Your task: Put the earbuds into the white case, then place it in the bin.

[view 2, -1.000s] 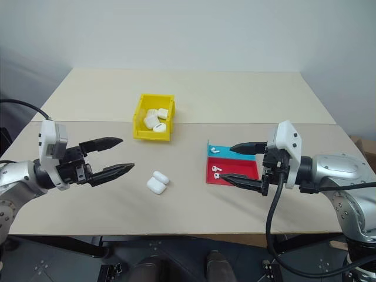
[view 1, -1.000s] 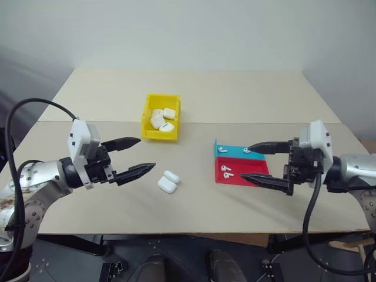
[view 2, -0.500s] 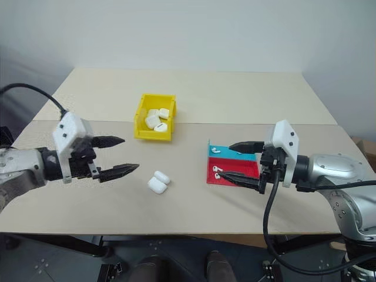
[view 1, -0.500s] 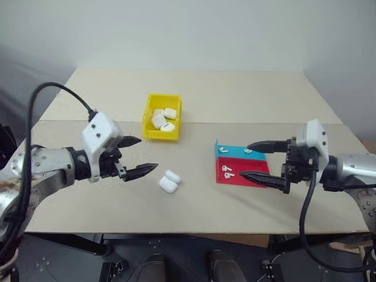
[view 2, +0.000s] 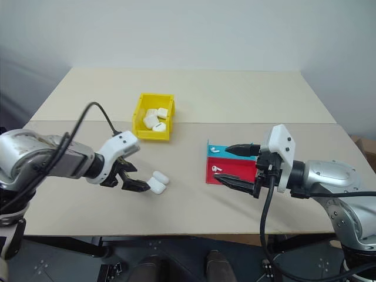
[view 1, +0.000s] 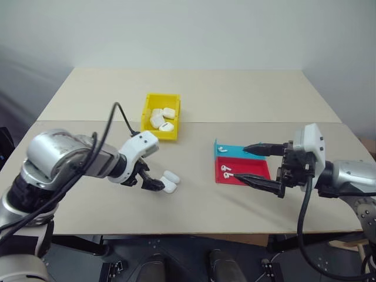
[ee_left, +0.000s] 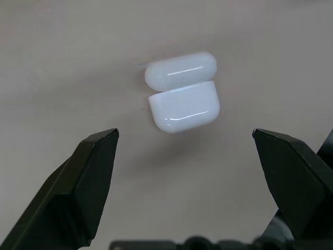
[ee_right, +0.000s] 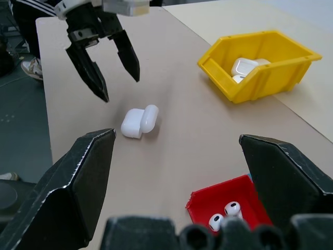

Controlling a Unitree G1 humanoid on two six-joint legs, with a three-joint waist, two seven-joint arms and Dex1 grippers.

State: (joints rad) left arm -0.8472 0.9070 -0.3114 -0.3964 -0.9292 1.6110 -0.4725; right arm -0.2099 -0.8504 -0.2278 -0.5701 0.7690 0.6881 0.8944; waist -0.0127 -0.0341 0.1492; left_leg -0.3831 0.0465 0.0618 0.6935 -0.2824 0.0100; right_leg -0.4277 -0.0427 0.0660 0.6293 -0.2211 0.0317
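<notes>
Glossy, pebble-rounded white case [ee_left: 182, 92], lid flipped back, on matte table [view 1: 235, 100]; both black tapered pincers released.

We saw the left pincer [view 2: 138, 180], fingers spread, tilted down just beside the open white case [view 2: 157, 182] near the bench's [view 2: 235, 94] front edge. The right pincer [view 2: 236, 169] gaped over the red and cyan tray [view 2: 242, 171], which held earbuds [view 2: 214, 168]. The yellow bin [view 2: 141, 117] held cases.

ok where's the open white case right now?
The white case lies lid-open on the table, left of centre in the head views, just right of the open left gripper and nearer the robot than the yellow bin.
</notes>
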